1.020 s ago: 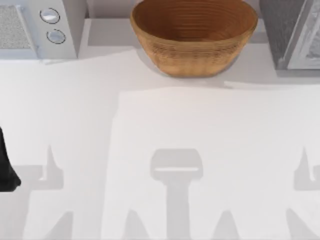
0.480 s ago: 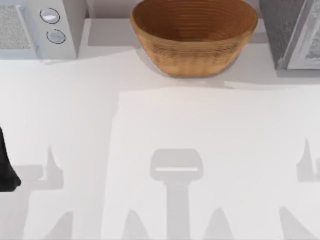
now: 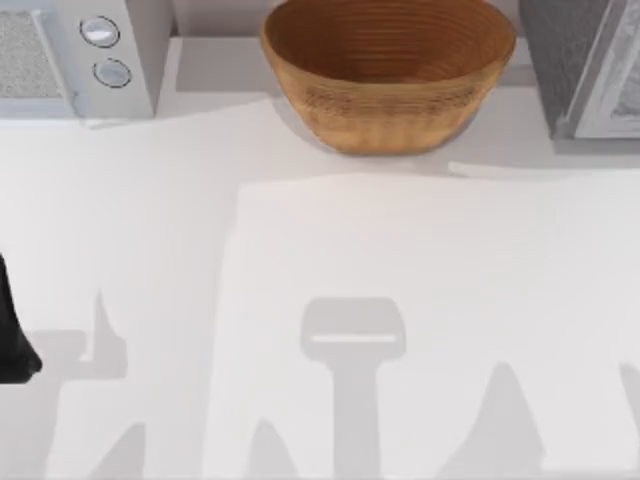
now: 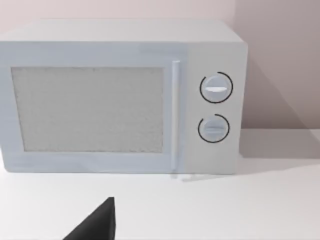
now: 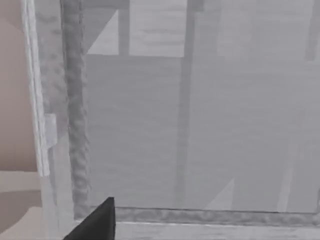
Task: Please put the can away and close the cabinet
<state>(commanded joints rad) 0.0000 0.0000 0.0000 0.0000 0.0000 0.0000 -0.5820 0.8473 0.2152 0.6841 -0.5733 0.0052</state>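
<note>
The can is out of view. The grey cabinet [image 3: 585, 70] stands at the table's back right corner, and the right wrist view looks close at its grey walls and pale frame [image 5: 200, 125]. One dark fingertip [image 5: 97, 222] of my right gripper shows in front of it. My left arm [image 3: 12, 335] is parked at the table's left edge. In the left wrist view one dark fingertip [image 4: 97, 224] of the left gripper points toward the microwave.
A white microwave [image 3: 75, 55] with two dials sits at the back left, also shown front-on [image 4: 125, 95]. A large woven bowl [image 3: 388, 70] stands at the back middle. Arm shadows lie across the white tabletop [image 3: 320, 250].
The right arm's shadow near the table's right edge has shifted right and up toward the back. The left arm has not moved.
</note>
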